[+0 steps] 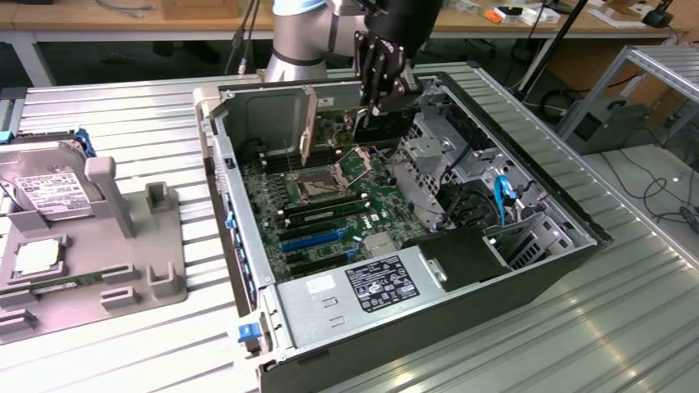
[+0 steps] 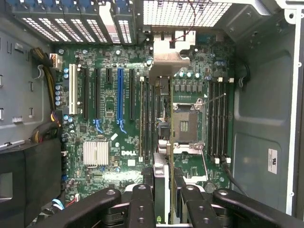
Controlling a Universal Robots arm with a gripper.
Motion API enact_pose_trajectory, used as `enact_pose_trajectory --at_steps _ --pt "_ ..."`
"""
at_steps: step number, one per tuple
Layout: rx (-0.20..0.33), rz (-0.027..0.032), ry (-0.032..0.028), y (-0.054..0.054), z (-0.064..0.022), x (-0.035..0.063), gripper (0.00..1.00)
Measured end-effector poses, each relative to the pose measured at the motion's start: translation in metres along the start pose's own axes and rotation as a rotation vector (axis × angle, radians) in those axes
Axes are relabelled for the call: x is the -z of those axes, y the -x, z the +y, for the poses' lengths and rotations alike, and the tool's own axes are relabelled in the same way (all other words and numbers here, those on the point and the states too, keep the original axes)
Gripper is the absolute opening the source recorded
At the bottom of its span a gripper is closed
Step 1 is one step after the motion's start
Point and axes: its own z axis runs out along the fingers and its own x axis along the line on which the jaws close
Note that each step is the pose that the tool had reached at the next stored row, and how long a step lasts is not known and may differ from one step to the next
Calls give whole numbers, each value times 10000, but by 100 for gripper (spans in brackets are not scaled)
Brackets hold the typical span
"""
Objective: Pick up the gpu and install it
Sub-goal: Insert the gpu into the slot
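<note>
The gripper (image 1: 375, 102) pinched the gpu (image 2: 161, 137) edge-on between its fingers. The card stood upright over the motherboard (image 2: 109, 137), toward twelve o'clock inside the open case (image 1: 568, 225) in the exterior view.

The gripper (image 2: 164, 192) covers one end of the gpu (image 2: 168, 59). The arm (image 1: 300, 37) and hard drive (image 1: 49, 192) run off the exterior view's edges.

The arm (image 1: 297, 45) is showing a silver-grey casing with a pale blue ring (image 1: 300, 6); its black claw (image 1: 381, 102) is displaying jointed links (image 2: 142, 206) dotted with round pivot screws (image 2: 110, 192).
</note>
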Motion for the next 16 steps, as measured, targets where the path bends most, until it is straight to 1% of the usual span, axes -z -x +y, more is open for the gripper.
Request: enact_pose_trajectory --at_steps 16 --pt "1 -1 0 -1 -1 -46 27"
